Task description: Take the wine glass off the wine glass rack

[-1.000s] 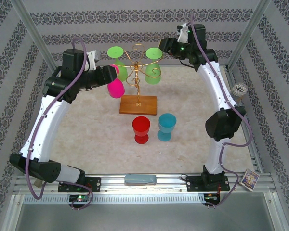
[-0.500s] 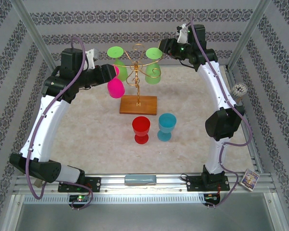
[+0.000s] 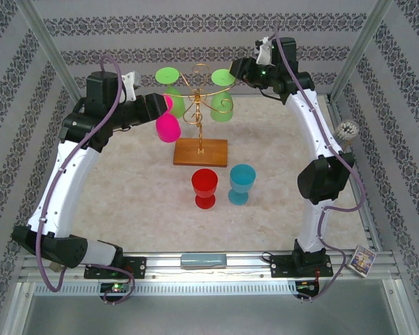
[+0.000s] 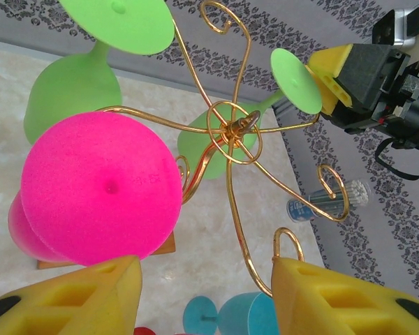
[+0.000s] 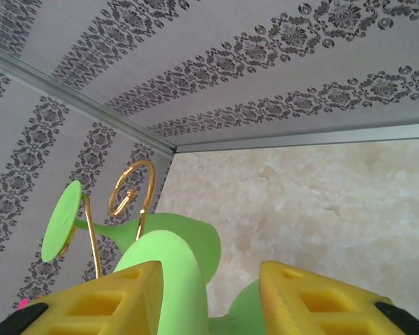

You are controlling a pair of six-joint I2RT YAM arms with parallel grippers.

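Overall, the pale table [image 3: 119, 202] is flanked by two arms, which are bent inward toward the wine glass rack [image 3: 201, 153] at the far middle. The rack is stood on its brown wooden base, and its gold wire arms are spread out from the central stem. Three glasses are hung on it upside down: a pink wine glass [image 3: 167, 128] on the left side, a green wine glass [image 3: 222, 108] on the right side, and a second green glass [image 3: 174, 101] just behind the pink one. Nearer to the arm bases, a red glass [image 3: 204, 187] and a blue glass [image 3: 241, 183] are placed upright on the table, just beside each other and apart from the rack. The left gripper [image 4: 206, 279] is positioned just beside the round foot of the pink wine glass; its yellow pads are set wide apart and nothing is gripped by them. The right gripper [image 5: 209, 293] is positioned at the foot of the green wine glass; its pads are also parted, with the green foot seen between them, but whether it is touched cannot be told.
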